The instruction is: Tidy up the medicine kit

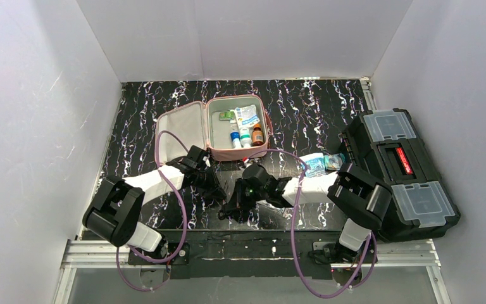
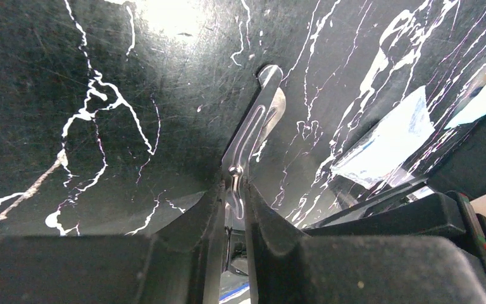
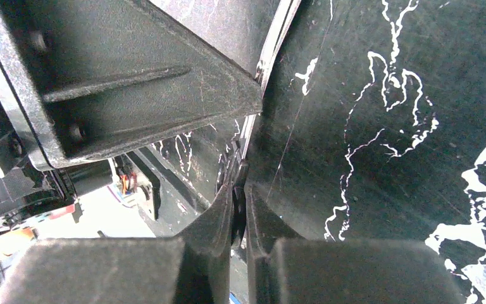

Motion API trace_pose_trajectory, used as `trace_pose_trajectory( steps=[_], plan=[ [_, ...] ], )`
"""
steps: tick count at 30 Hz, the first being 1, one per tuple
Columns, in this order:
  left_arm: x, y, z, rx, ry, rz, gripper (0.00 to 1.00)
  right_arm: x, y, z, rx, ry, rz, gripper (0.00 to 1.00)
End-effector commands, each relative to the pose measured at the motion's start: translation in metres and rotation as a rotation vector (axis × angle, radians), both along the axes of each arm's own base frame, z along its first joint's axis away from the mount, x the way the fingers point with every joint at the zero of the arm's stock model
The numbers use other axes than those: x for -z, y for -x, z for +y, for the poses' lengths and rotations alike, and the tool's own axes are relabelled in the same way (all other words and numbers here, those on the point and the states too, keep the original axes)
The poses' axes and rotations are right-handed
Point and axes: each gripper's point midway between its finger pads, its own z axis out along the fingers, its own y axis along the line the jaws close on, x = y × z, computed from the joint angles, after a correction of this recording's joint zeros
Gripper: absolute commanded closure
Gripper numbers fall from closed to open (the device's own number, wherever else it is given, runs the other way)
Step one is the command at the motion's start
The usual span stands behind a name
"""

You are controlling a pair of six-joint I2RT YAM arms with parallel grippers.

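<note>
The pink medicine kit lies open at the back middle, its grey lid flat to the left. Small bottles and packets sit inside it. My left gripper is low over the black marbled table in front of the kit. In the left wrist view it is shut on a pair of scissors, whose tip points away over the table. My right gripper is close beside it, jaws closed. I cannot tell if it pinches anything.
A black toolbox with clear compartment lids stands at the right. Loose packets lie between it and the kit. A clear packet lies on the table right of the scissors. White walls enclose the table.
</note>
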Motion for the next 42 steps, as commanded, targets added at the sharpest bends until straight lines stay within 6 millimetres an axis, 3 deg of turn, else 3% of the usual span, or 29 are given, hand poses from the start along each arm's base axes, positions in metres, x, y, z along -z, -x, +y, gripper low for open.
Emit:
trace_pose_trajectory(
  steps=[1, 4, 12, 17, 24, 29, 33, 36, 42],
  plan=[
    [-0.002, 0.009, 0.001, 0.031, 0.000, 0.017, 1.00, -0.016, 0.000, 0.016, -0.029, -0.072, -0.037, 0.98],
    [-0.015, 0.006, 0.000, 0.063, 0.000, -0.011, 0.97, -0.014, 0.001, 0.012, -0.031, -0.063, -0.037, 0.99],
    [-0.062, 0.005, 0.002, 0.134, 0.020, -0.125, 0.64, -0.016, 0.004, -0.002, -0.026, -0.041, -0.057, 0.99],
    [-0.100, 0.003, 0.012, 0.149, -0.004, -0.233, 0.43, -0.031, 0.005, -0.010, -0.025, -0.054, -0.087, 0.99],
    [-0.156, 0.006, 0.037, 0.157, -0.059, -0.422, 0.27, -0.055, 0.008, -0.025, -0.054, -0.052, -0.165, 0.99],
    [-0.186, 0.017, 0.056, 0.148, -0.076, -0.564, 0.17, -0.091, 0.001, -0.034, -0.047, -0.051, -0.263, 0.99],
    [-0.199, 0.029, 0.062, 0.157, -0.050, -0.639, 0.11, -0.123, -0.015, -0.043, -0.032, 0.000, -0.368, 0.99],
    [-0.202, 0.040, 0.064, 0.181, -0.020, -0.680, 0.02, -0.147, -0.031, -0.046, -0.023, 0.025, -0.441, 0.99],
    [-0.197, 0.055, 0.071, 0.216, -0.017, -0.713, 0.02, -0.189, -0.068, -0.043, -0.014, 0.031, -0.520, 0.99]
  ],
)
